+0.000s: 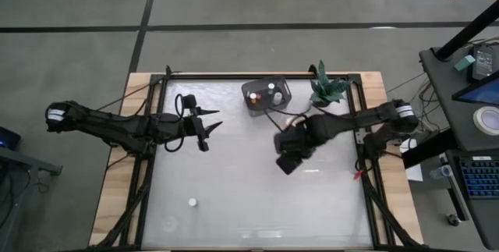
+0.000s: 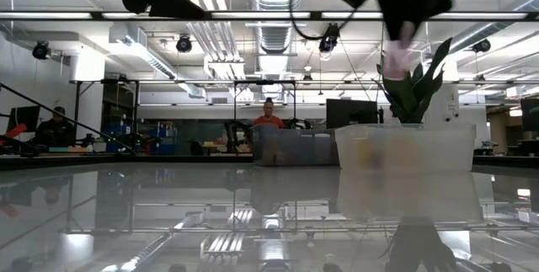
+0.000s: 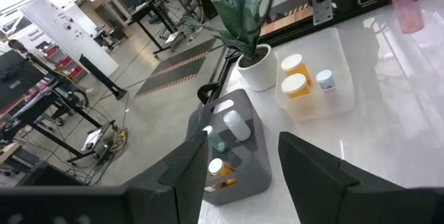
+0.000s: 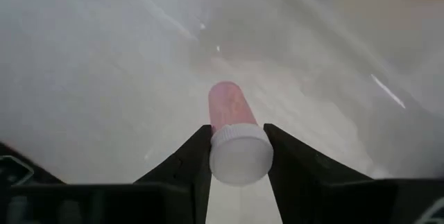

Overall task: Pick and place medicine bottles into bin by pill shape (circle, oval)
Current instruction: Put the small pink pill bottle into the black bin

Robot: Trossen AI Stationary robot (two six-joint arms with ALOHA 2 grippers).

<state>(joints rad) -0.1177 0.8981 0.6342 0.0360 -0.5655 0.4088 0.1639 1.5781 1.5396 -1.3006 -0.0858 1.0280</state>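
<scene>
My right gripper (image 4: 238, 156) is high over the table's middle right (image 1: 290, 157), shut on a pinkish medicine bottle (image 4: 227, 109) with a white cap. The same bottle (image 2: 396, 55) shows hanging under the gripper in the low view. My left gripper (image 3: 239, 172) waits open and empty over the table's left half (image 1: 207, 129). A grey bin (image 3: 232, 151) and a clear bin (image 3: 319, 85) at the far edge each hold a few bottles. One small white bottle (image 1: 192, 202) stands alone on the table near the front left. My right gripper pinches the bottle's white cap (image 4: 239, 156) between its two fingers, one on each side. The fingers come from above, pointing steeply down. The bottle's body (image 4: 226, 106) hangs below the fingertips, cap uppermost, lifted well clear of the table.
A green potted plant (image 1: 327, 90) stands at the far right beside the clear bin (image 2: 404, 146). The grey bin (image 1: 265, 94) sits left of it. Wide bare tabletop lies near the front edge. People sit in the room beyond the table.
</scene>
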